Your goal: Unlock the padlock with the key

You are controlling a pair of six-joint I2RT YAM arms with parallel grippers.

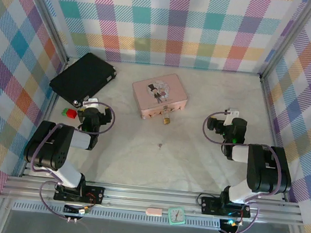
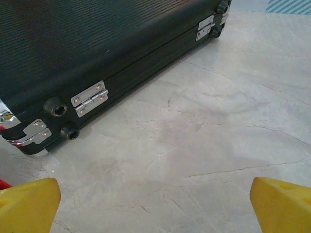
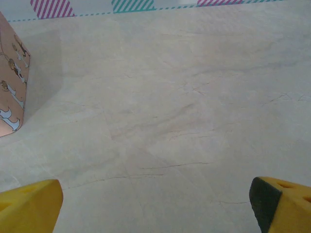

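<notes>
Top external: left gripper (image 1: 92, 103) points 12 o'clock at black case (image 1: 83, 78). Left wrist shows yellow fingertips (image 2: 29, 204) spread wide, nothing held. Key (image 1: 160, 146) lies on bare table (image 1: 124, 152), 4 o'clock from left gripper and 8 o'clock from right gripper (image 1: 232, 113). I judge both arms about equally near. Key axis looks 12-to-6, too small to be sure. Padlock (image 1: 167, 119) sits 12 o'clock of key, against front of pink tin (image 1: 159, 94). Right gripper also spread wide, empty.
</notes>
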